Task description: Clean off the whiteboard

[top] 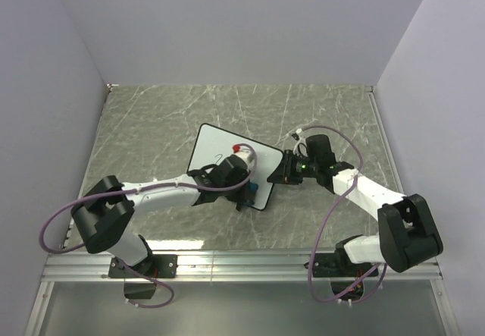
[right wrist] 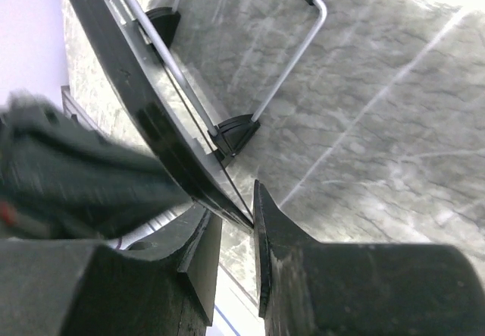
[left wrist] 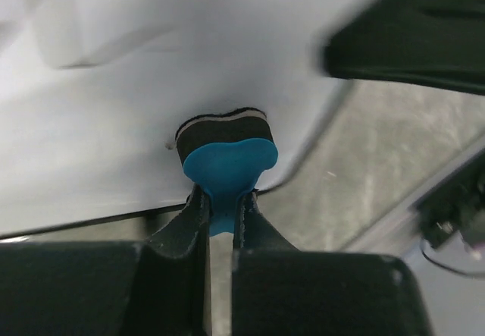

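Observation:
The whiteboard lies tilted at mid table, white with a thin black rim, with a small dark mark left of my left wrist. My left gripper is over the board's near right corner, shut on the blue eraser. In the left wrist view the gripper pinches the blue eraser, whose dark felt presses on the white board. My right gripper is shut on the board's right edge. In the right wrist view the gripper clamps the black rim.
The marbled grey tabletop is walled by pale panels on three sides. A metal rail runs along the near edge by the arm bases. The board's wire stand and a black foot show under it.

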Tool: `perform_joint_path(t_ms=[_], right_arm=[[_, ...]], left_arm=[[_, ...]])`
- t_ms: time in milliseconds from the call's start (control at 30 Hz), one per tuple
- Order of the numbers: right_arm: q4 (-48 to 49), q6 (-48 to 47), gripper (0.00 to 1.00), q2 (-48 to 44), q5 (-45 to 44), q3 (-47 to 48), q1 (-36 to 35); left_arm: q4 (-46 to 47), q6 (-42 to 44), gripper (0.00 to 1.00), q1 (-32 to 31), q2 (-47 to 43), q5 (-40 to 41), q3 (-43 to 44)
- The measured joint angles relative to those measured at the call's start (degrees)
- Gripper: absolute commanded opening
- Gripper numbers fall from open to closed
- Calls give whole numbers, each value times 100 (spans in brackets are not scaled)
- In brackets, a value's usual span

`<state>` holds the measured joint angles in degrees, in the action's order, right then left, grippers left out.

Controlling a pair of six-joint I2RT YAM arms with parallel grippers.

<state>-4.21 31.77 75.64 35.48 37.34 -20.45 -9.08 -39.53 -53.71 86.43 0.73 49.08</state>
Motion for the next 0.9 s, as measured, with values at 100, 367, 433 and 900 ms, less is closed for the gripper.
perform_joint_path(t_ms=[100,367,433,900], right_arm=[[-55,9,0,46,-15,131,-96],[-144,-24,0,72,-170,317,-192],[-144,-26,0,72,-175,337,-192],[-184,-133,0,114,-334,348,-190]], left_arm=[[105,103,0,-256,247,-280,245],[116,74,0,11,155,-496,186],[103,48,0,350,-57,-527,26],[-378,96,0,1215,46,-413,295]])
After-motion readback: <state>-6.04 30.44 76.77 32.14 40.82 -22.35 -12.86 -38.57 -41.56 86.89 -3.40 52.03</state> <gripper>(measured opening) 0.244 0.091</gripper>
